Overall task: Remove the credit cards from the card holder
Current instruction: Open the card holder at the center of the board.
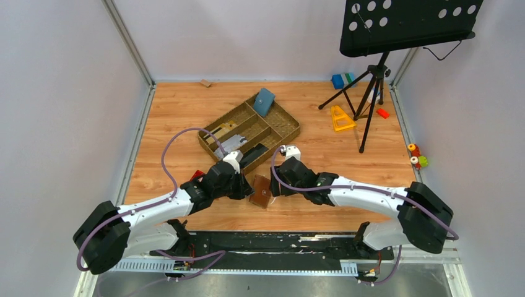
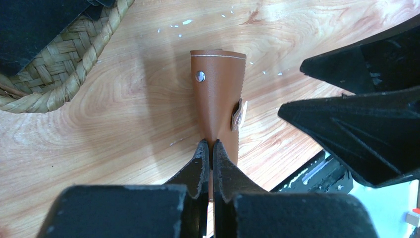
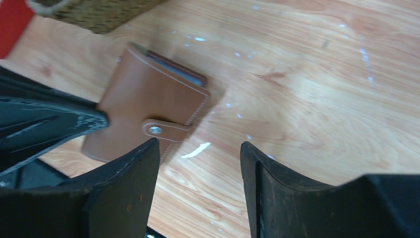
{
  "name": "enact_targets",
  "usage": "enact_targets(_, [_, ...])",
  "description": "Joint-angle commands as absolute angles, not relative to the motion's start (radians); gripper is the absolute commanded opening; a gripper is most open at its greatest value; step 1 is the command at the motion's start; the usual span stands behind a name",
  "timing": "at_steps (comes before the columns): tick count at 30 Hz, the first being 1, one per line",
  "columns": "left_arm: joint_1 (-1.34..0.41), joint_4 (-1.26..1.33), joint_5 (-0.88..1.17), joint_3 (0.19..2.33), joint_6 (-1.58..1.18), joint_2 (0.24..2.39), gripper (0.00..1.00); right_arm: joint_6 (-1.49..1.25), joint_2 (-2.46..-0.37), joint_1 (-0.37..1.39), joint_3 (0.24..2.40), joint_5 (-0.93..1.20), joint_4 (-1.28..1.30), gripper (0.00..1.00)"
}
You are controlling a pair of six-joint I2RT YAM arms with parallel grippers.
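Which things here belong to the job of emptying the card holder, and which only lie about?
Job: card holder, left pincer shut on it, right pincer open beside it.
Lying about: woven tray, blue-teal pouch, music stand, yellow triangle.

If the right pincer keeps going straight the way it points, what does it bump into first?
The right pincer would probably hit the bare wooden table, right beside the card holder; depth is unclear.

Brown card holder (image 3: 148, 99) — closed, tilted
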State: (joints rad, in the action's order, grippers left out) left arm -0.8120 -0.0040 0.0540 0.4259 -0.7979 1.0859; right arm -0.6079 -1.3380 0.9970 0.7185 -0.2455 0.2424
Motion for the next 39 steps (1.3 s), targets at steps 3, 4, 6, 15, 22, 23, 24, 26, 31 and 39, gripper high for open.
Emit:
enact_targets(3, [-0.813,0.064,0.071,0.425,-0.811,1.083,0.0,-0.615,-1.41,1.017,0.765,-0.128,0.097,0.64])
enact_targets(4, [-0.813,0.068,0.073,0.424,-0.813,1.082,0.0,-0.613,-1.429,1.023,0.78,-0.133,0.103,0.64])
enact_targets(6, [-0.813,0.071,0.076,0.423,-0.813,1.08,0.0,-0.612,-1.463,1.028,0.802,-0.152,0.132,0.63])
enact_targets(15, [-0.813,0.065,0.068,0.42,-0.807,1.074,0.0,-0.623,-1.498,1.029,0.788,-0.297,0.273,0.54])
enact_targets(22, [-0.813,0.05,0.058,0.423,-0.799,1.065,0.0,-0.615,-1.455,1.028,0.776,-0.366,0.333,0.51])
enact_targets(23, [-0.813,0.05,0.06,0.423,-0.801,1.065,0.0,-0.61,-1.445,1.028,0.774,-0.36,0.326,0.5])
enact_targets(24, [-0.813,0.05,0.058,0.424,-0.801,1.065,0.0,-0.606,-1.436,1.027,0.77,-0.347,0.31,0.5])
enact_targets(26, [-0.813,0.053,0.062,0.425,-0.804,1.067,0.0,-0.593,-1.415,1.028,0.756,-0.302,0.252,0.55])
enact_targets(31, [-0.813,0.059,0.069,0.425,-0.808,1.07,0.0,-0.596,-1.392,1.029,0.739,-0.171,0.111,0.67])
enact_targets(39, [-0.813,0.065,0.074,0.423,-0.813,1.071,0.0,-0.587,-1.503,1.063,0.808,-0.174,0.11,0.68])
